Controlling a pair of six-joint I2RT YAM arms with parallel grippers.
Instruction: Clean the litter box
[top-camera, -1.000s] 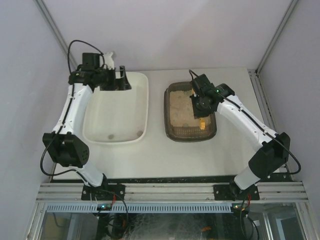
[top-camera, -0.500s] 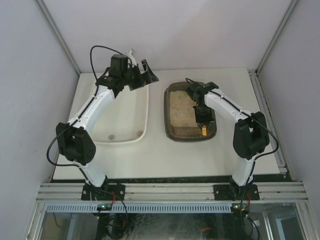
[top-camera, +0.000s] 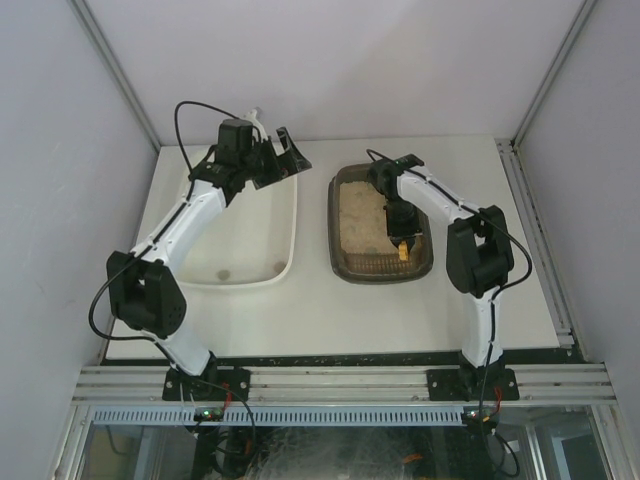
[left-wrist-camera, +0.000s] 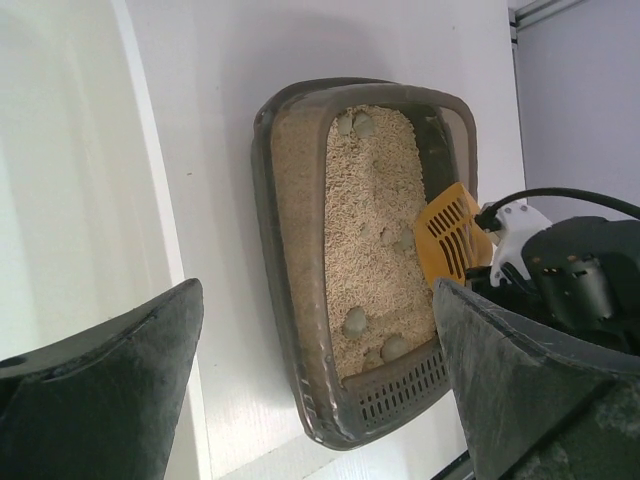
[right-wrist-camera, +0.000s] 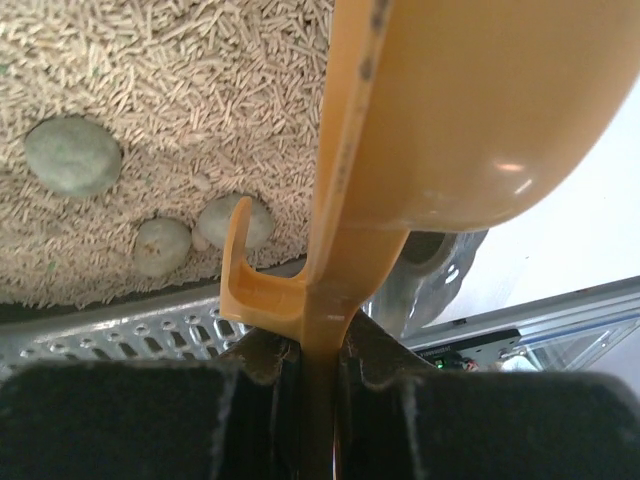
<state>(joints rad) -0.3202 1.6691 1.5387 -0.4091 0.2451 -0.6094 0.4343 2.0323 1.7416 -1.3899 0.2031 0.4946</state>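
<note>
The dark brown-grey litter box (top-camera: 335, 230) with beige litter sits right of centre; it also shows in the left wrist view (left-wrist-camera: 275, 250) and the right wrist view (right-wrist-camera: 120, 330). Several grey-green clumps (right-wrist-camera: 72, 155) lie in the litter, some near the grilled end (left-wrist-camera: 355, 322). My right gripper (top-camera: 398, 232) is over the box's right side, shut (right-wrist-camera: 320, 350) on the handle of an orange scoop (right-wrist-camera: 470, 110), also seen from above (top-camera: 403, 251) and from the left wrist (left-wrist-camera: 450, 235). My left gripper (top-camera: 285, 155) is open and empty (left-wrist-camera: 320, 380), held above the white tub's far right corner.
A larger white tub (top-camera: 293, 215) stands left of the litter box, with a small clump (top-camera: 222, 271) on its floor; its wall shows in the left wrist view (left-wrist-camera: 60, 180). Grey walls close the table's sides and back. A metal rail runs along the near edge.
My left gripper has moved from the tub's far left corner and swung right toward the litter box. My right arm has folded its elbow inward, keeping the scoop over the box's right side.
</note>
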